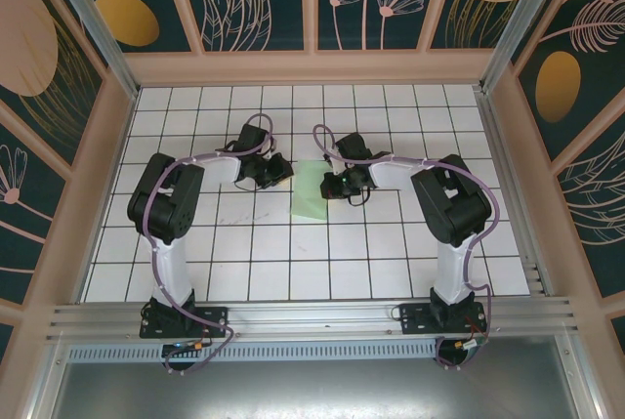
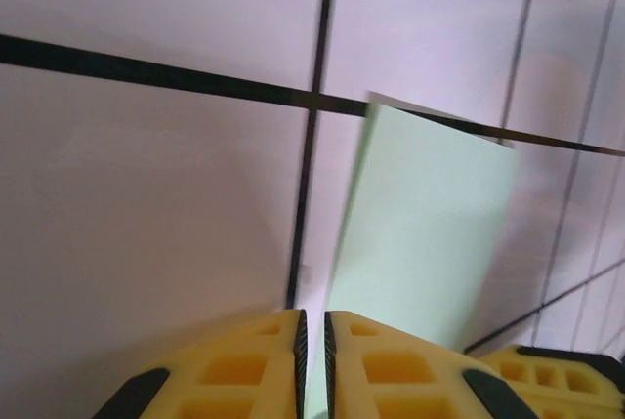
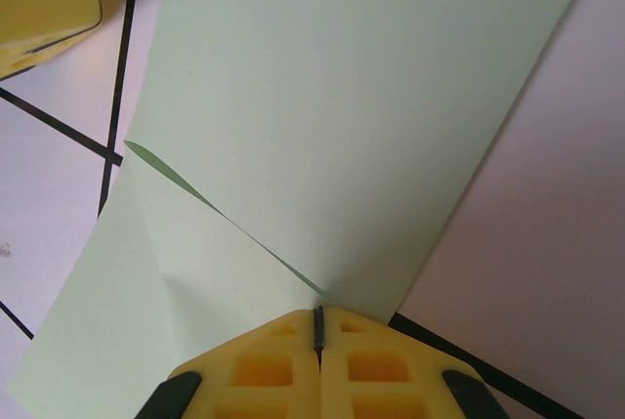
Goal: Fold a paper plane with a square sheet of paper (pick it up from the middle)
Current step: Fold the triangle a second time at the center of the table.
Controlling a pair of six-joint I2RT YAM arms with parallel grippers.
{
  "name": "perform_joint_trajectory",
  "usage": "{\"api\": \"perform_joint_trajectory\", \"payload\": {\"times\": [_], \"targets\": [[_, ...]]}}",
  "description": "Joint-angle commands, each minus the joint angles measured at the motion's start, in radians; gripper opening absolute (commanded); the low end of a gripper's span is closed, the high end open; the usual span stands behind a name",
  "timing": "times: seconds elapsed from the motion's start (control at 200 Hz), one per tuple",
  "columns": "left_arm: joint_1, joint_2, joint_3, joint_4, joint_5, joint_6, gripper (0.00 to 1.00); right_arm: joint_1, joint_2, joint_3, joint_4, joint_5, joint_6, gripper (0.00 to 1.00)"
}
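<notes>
The square sheet of paper (image 1: 311,194) lies pale mint-green on the white grid table, between the two grippers. My right gripper (image 1: 335,183) is shut on the sheet's right side (image 3: 317,319). It pinches a fold there, and a raised flap (image 3: 342,97) runs off along a diagonal crease. My left gripper (image 1: 278,173) stands at the sheet's left edge. Its yellow fingers (image 2: 244,370) are open by a narrow slit (image 2: 313,341), with the paper's edge (image 2: 430,224) running under them. The dart-shaped paper plane is not made yet.
The white table with black grid lines (image 1: 244,253) spreads all around the paper. Patterned walls (image 1: 312,9) enclose it at the back and sides. The other arm's yellow finger shows in the corner of each wrist view, one (image 3: 39,9) and the other (image 2: 557,380).
</notes>
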Motion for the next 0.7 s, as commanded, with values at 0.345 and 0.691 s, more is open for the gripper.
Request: {"api": "perform_joint_trajectory", "payload": {"times": [0.345,0.691], "targets": [[-0.08,-0.069,-0.078,0.085,0.13,0.004,0.06,-0.021,0.057,-0.023,-0.116,0.117,-0.016,0.0],[-0.114,0.021,-0.05,0.026,0.107,0.027,0.0,-0.028,0.042,0.011,-0.097,0.082,-0.048,0.0]]}}
